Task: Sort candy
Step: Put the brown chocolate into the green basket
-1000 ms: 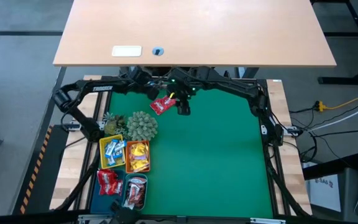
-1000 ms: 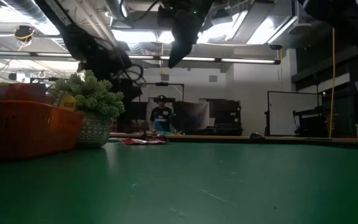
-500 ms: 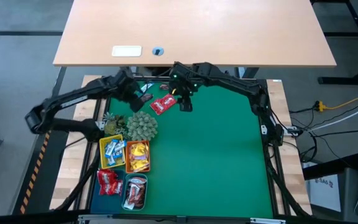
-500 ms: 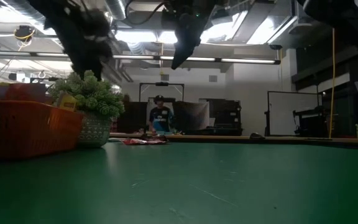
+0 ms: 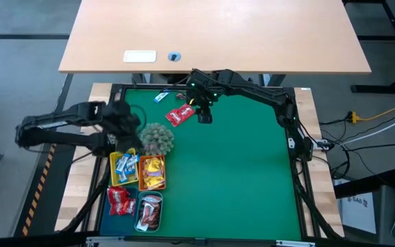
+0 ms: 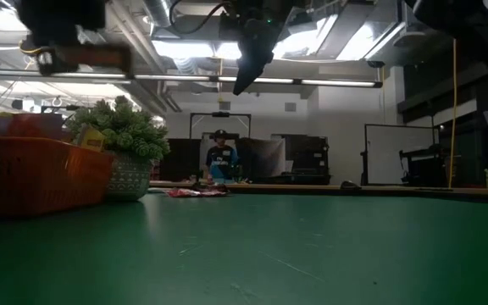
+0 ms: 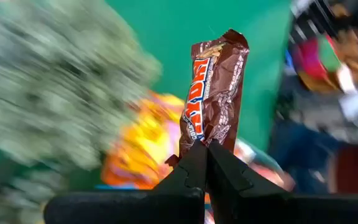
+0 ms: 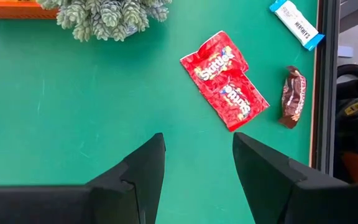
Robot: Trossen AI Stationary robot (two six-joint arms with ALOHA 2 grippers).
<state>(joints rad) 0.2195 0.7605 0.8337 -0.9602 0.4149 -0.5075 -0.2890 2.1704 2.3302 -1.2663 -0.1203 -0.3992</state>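
At the far edge of the green mat [image 5: 238, 178], two red packets [image 8: 225, 81] printed "Skittles" lie overlapping, with a blue-white wrapper [image 8: 296, 23] marked "HERSHEY'S" and a dark brown bar [image 8: 292, 96] close by; the lettering on that bar cannot be read. The right gripper [image 5: 204, 115] hangs above the mat just beside the red packets, its arm reaching in from the right side, fingers [image 8: 135, 171] spread apart and holding nothing. The left gripper [image 7: 206, 163] is pressed together on the lower end of a second brown bar [image 7: 213, 93], held upright; its white lettering is only partly legible. That gripper is carried over the plant ball [image 5: 156, 138], the arm extending from the left side. Four small trays sit near the mat's left edge: the yellow tray [image 5: 113, 171] holds blue-white wrappers, the orange tray [image 5: 141, 180] yellow packets, the blue tray [image 5: 108, 207] red packets, and the teal tray [image 5: 140, 214] brown bars.
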